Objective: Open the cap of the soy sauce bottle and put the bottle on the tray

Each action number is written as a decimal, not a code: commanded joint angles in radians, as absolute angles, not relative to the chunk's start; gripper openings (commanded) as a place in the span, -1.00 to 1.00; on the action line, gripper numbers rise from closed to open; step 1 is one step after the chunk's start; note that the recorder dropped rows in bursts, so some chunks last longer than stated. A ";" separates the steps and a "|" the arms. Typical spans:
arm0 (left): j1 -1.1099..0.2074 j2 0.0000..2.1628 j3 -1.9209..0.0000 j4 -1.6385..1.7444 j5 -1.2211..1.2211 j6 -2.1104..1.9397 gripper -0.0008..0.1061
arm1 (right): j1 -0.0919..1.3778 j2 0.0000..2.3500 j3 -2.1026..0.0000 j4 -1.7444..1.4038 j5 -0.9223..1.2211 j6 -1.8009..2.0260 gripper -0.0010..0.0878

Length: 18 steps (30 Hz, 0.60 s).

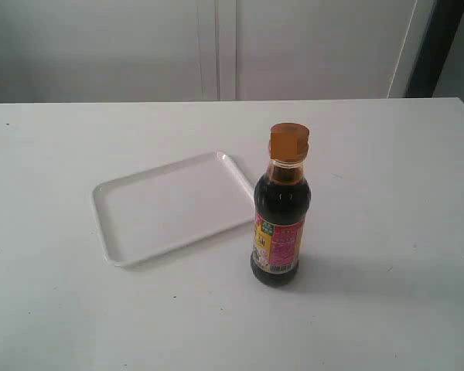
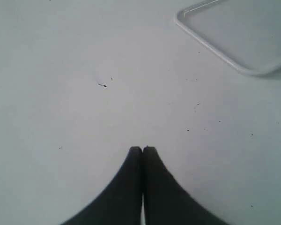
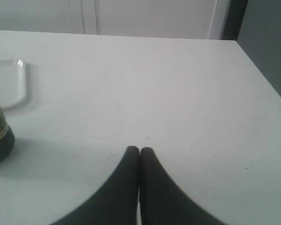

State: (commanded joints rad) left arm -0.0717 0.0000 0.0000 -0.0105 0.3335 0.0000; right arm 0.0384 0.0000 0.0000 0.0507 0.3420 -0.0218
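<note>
So the soy sauce bottle is standing upright on the white tabletop, just off the right-hand edge of the tray as the exterior view sees it, so it's not on the tray, only beside it. From the right wrist view there looks to be a strip of bare tabletop between the bottle's base and the tray's corner, so I'd say near but not touching. The orange cap is sitting on the neck and the lid looks flipped down, not hanging open. The dark liquid comes up to around the shoulders, and the pink and yellow label faces the exterior camera. The tray is flat on the tabletop, turned at a bit of an angle, with nothing on it. Neither arm shows up in the exterior view at all. In the left wrist view the left pincer has its two dark fingertips pressed right together, holding nothing, over plain tabletop with one tray corner a fair way off. Same deal with the right pincer: tips squeezed together, nothing in it, pointing across open tabletop with the bottle well off to one side at the edge of its view. White panels run along behind the tabletop.
</note>
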 joint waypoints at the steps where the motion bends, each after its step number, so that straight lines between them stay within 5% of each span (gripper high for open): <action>1: -0.072 0.000 0.000 -0.010 0.334 0.000 -0.99 | 0.038 0.000 0.000 0.051 0.342 -0.022 -0.98; 18: -0.072 0.000 0.000 0.021 0.334 0.006 -0.99 | 0.038 0.000 0.000 0.051 0.342 -0.022 -0.98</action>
State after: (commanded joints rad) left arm -0.0717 0.0000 0.0000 0.0206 0.3336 0.0056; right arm 0.0384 0.0000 0.0000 0.0507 0.3420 -0.0218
